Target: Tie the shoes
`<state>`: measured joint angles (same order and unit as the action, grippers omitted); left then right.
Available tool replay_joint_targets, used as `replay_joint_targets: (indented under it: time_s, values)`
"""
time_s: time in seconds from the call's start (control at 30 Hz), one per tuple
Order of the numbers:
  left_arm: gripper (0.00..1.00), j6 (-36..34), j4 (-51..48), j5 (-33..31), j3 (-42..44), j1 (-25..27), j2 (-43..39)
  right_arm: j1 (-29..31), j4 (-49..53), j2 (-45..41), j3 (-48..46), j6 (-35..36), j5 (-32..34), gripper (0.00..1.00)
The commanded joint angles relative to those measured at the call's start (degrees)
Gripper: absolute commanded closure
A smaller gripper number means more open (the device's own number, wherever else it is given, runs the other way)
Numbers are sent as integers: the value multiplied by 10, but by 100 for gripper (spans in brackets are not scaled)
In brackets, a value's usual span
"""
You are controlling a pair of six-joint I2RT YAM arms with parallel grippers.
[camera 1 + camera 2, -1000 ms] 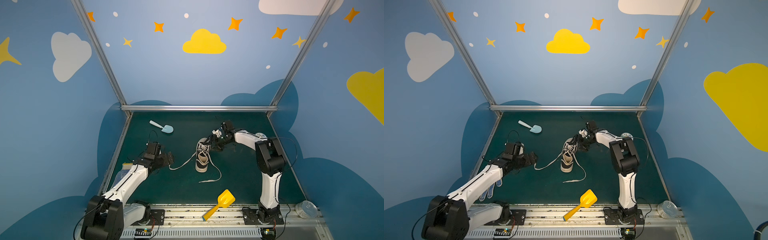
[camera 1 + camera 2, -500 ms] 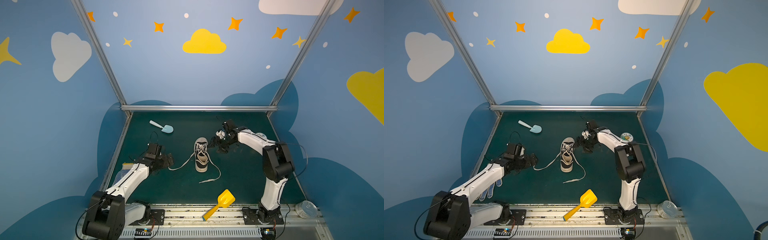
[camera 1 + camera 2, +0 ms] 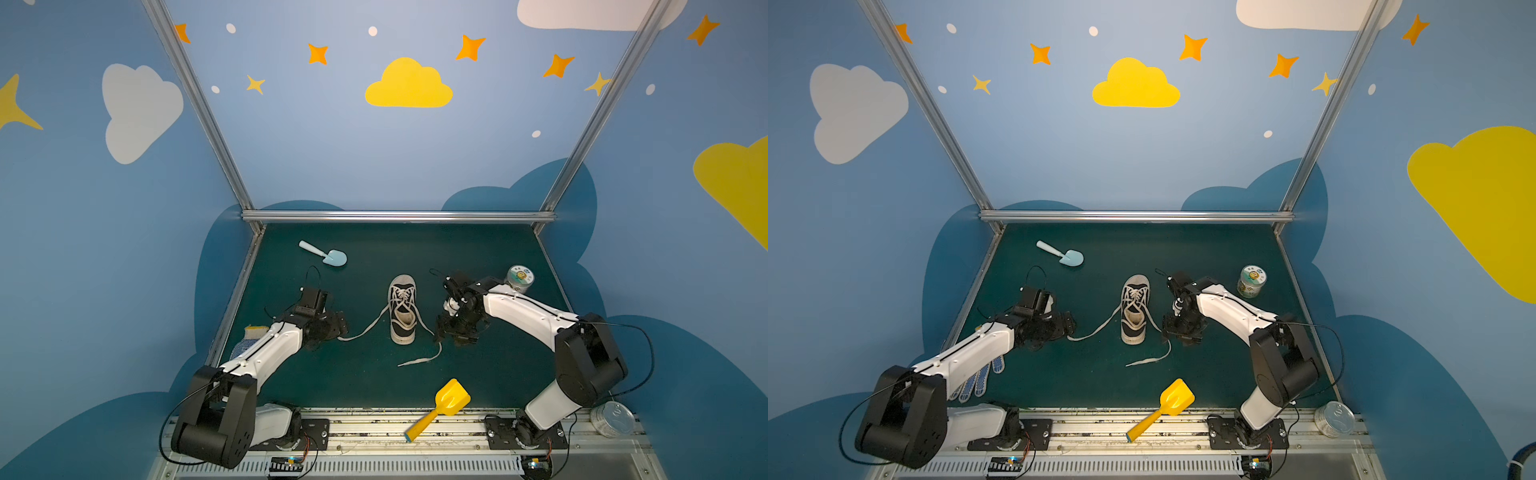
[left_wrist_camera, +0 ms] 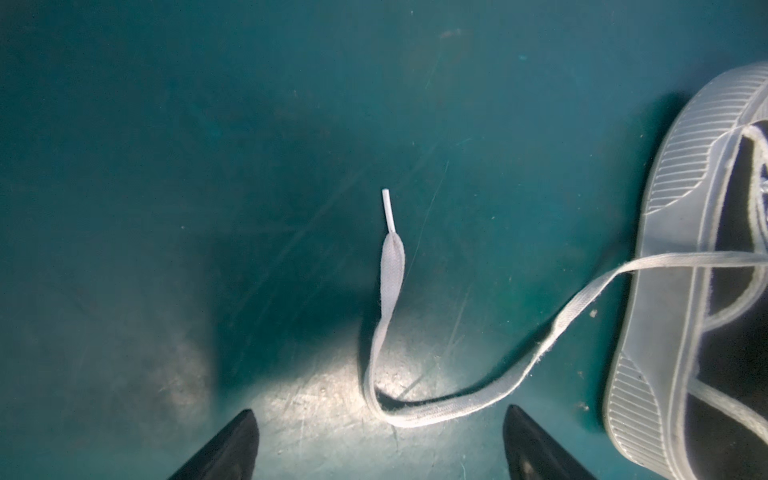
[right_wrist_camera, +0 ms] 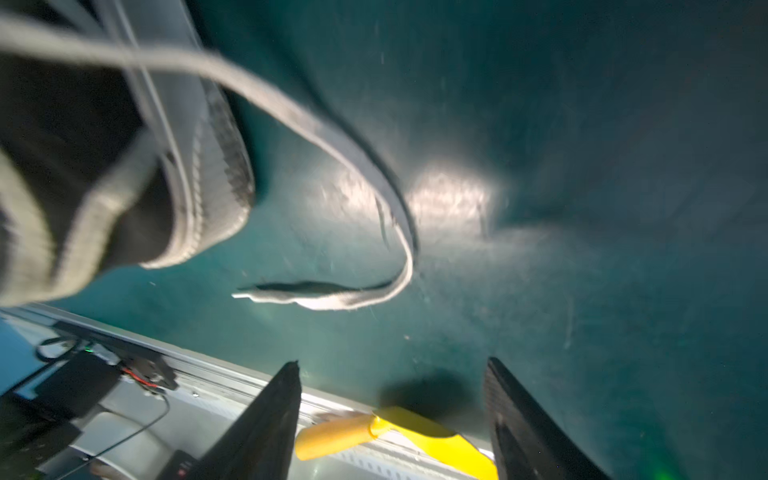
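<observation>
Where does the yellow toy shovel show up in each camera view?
Both top views: yellow shovel at the front edge of the mat, handle over the rail.
Left wrist: not in view.
Right wrist: bottom edge, framed by the right end effector.
Shared landmark: the sneaker, in all four.

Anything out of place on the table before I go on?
Yes: the yellow scoop overhangs the front edge of the mat, handle on the rail, and a dotted glove lies under the left arm. The sneaker stands upright, laces untied.

Evenly lit top views; right wrist view motion-blurred.
</observation>
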<state>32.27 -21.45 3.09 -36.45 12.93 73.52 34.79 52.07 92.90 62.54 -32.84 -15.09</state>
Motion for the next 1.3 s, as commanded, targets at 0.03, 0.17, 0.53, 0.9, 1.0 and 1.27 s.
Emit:
replay_joint_targets:
  time_s: [0.03,0.17,0.53,0.9,1.0,1.27]
  values:
    - [13,-7,-8,7,-11,2,4,19,19,-1,-5,-27,23,37]
    - [15,-7,-8,9,-10,2,5,22,-28,15,-23,-41,-5,48]
    - [29,-4,-6,10,-4,2,6,27,-37,72,-11,-33,5,65]
    - [32,0,-11,6,4,2,18,27,-22,107,9,-9,21,92]
    - [32,1,-14,7,-1,2,29,25,13,101,27,9,46,100]
    - [33,-3,-19,7,-16,3,46,8,111,59,107,51,137,100]
